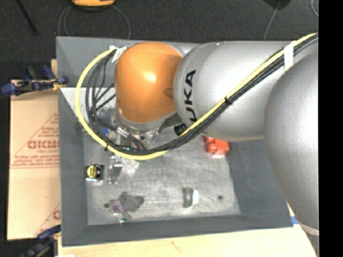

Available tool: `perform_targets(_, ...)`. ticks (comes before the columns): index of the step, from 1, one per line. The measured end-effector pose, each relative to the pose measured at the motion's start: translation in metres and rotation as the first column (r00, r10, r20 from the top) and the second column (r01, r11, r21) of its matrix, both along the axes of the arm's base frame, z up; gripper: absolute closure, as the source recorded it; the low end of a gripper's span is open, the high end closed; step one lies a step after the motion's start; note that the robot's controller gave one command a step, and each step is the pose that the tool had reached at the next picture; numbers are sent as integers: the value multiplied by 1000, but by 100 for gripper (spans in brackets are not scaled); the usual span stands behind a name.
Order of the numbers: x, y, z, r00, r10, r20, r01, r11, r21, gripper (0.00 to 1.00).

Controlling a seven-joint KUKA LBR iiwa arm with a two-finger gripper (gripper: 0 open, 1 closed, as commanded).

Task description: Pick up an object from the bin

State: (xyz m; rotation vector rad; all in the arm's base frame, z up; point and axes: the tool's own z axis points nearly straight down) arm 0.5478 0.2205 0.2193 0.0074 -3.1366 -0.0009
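Observation:
My gripper [114, 171] comes down from under the arm's orange dome to the bin floor in the left part of the bin. Right beside it on the left lies a small yellow and black tape measure [94, 172], close to the bin's left wall. Just below the gripper, near the front wall, a crumpled grey and purple thing [126, 202] lies flat on the floor. The arm's cables and dome hide the gripper's upper part.
A small grey and white cylinder [188, 197] lies at the front middle, with a tiny dark speck [220, 198] to its right. An orange-red block [216, 146] sits to the right, half under the arm. The arm covers the bin's back half.

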Motion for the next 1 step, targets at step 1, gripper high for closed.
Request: perform_targets(1, -12, 8, -132, 927, 374, 13, -374, 928, 0, 0)
